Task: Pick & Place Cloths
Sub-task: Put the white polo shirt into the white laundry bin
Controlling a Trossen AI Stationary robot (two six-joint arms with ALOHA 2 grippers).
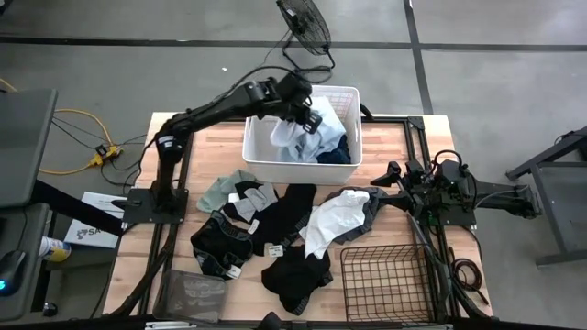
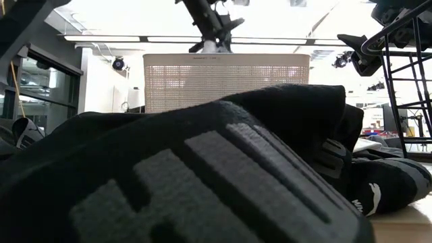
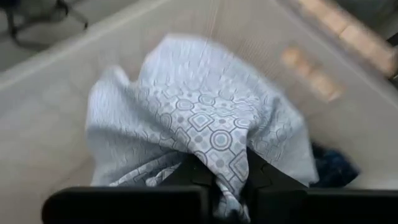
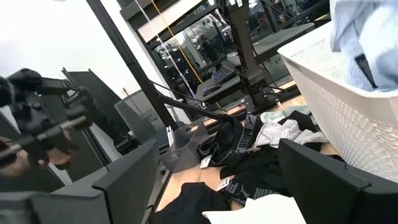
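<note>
Overhead, table-level, two wrist views; shared white basket.

White plastic laundry basket on wooden table, black wire basket near corner, floor fan behind

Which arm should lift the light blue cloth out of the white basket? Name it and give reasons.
Left. The left gripper is already over the white basket, shut on the light blue cloth. The right gripper waits open beside the white-grey cloth on the table.

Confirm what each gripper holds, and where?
Left gripper pinches the light blue cloth at a bunched fold, over the white basket. Right gripper holds nothing.
</note>
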